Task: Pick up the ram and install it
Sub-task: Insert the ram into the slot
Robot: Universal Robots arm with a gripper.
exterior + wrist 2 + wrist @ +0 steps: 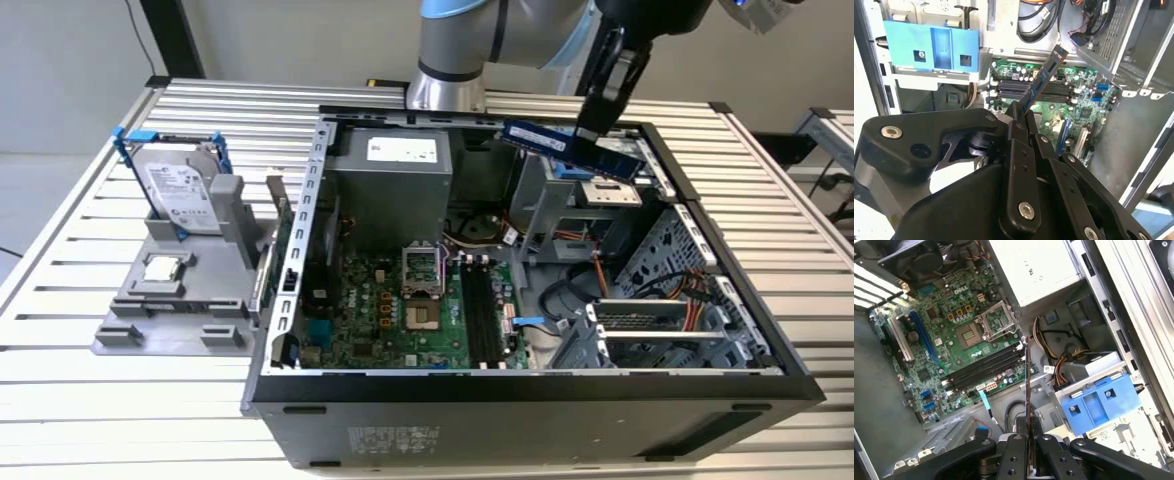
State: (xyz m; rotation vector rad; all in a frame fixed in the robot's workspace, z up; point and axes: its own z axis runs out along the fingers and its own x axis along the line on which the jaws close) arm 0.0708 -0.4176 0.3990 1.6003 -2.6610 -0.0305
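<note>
The fingers point(603, 95) are closed narrow on the ram point(574, 146) and hold it in the air over the far part of the open case point(534, 420), toward the exterior view's right. The ram lies lengthwise, sloping slightly down toward the exterior view's right, well above the motherboard point(387, 310) and apart from the dark slots point(481, 310) on it. In the second wrist view the ram point(1044, 80) sticks out from between the fingers point(1016, 140), its free end pointing over the motherboard point(1079, 107). In the first wrist view the ram point(1027, 385) shows edge-on as a thin line running from the fingers point(1013, 455) toward one end of the slots point(986, 365), with a blue bracket point(1101, 402) just beside it. On the table point(107, 400), at the exterior view's left of the case, a hard drive point(174, 190) in a blue frame stands upright in a grey fixture point(174, 300).
</note>
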